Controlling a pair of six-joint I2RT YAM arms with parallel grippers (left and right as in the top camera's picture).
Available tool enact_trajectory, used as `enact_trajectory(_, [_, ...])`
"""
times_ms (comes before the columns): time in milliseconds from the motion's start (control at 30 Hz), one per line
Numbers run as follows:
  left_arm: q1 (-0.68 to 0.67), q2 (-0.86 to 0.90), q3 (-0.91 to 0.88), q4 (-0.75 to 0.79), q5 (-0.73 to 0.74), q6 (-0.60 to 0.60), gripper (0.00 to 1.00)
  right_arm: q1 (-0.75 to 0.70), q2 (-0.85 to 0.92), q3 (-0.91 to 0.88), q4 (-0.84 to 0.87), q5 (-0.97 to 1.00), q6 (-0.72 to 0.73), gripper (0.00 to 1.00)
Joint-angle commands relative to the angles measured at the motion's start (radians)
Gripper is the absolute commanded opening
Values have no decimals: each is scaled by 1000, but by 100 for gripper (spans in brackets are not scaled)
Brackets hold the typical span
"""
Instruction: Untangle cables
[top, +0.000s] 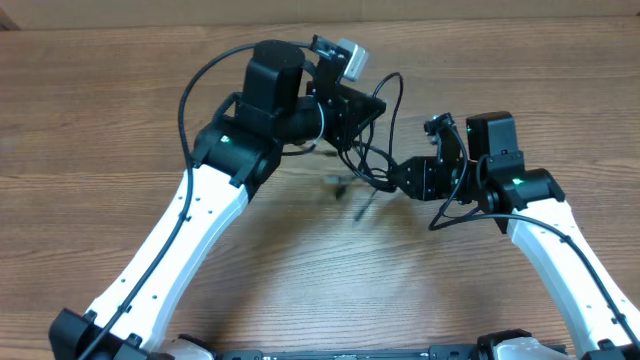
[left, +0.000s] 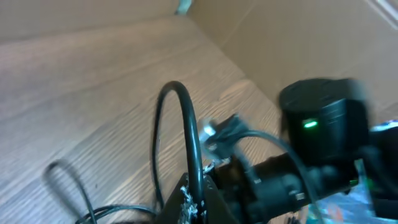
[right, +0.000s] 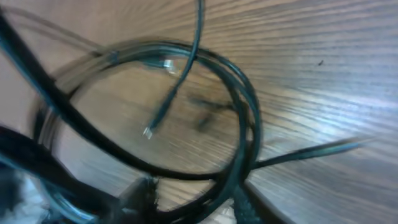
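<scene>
Evidently the thin black flexible cables (top: 375, 165) hang in a loose tangle just beside the black two-finger right gripper (top: 412, 178). They are raised off the brown wood-grain table (top: 300, 280), presumably so the loops can be drawn apart. The black left gripper (top: 350, 110) sits just beyond the tangle. A small silvery plug (right: 149, 130) dangles free. The left jaws are shut, and the right jaws are partly open.

Two robot arms of matching build. The left arm (top: 190, 235) and the right arm (top: 575, 265) each have smooth white lower links and blocky black joint housings. A small grey camera box (top: 350, 58) sits on the left wrist. Below that box, each arm shows a green light (top: 226, 139). Left of the box, a thick black cable (top: 184, 100) arcs.
</scene>
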Motion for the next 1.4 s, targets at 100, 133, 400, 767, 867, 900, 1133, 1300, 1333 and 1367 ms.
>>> enact_trajectory(100, [108,-73,49,-35,26,-14,4,5,1,25,-12,214,119,4])
enact_trajectory(133, [131,-72,48,-69,23,-13,4,5,1,25,-19,265,149,4])
enact_trajectory(400, [200,-49,48,-275,-23,-13,4,6,1,25,-10,214,210,5])
enact_trajectory(767, [178,72,48,-482,-494,-5,66,6,1,25,-22,186,210,30])
enact_trajectory(867, [166,142,48,-543,-416,56,51,6,1,25,-23,186,210,33])
enact_trajectory(900, [159,159,48,-560,-381,83,49,6,1,25,-23,186,210,33])
enact_trajectory(1133, [32,330,48,-636,-328,264,49,6,1,25,-26,200,210,33])
enact_trajectory(1300, [-31,402,48,-610,-331,187,49,6,1,25,-64,253,211,37])
enact_trajectory(1333, [-40,415,48,-611,-337,174,50,6,1,25,-73,263,211,40])
enact_trajectory(1367, [-46,428,48,-613,-344,166,50,6,1,25,-80,272,211,41])
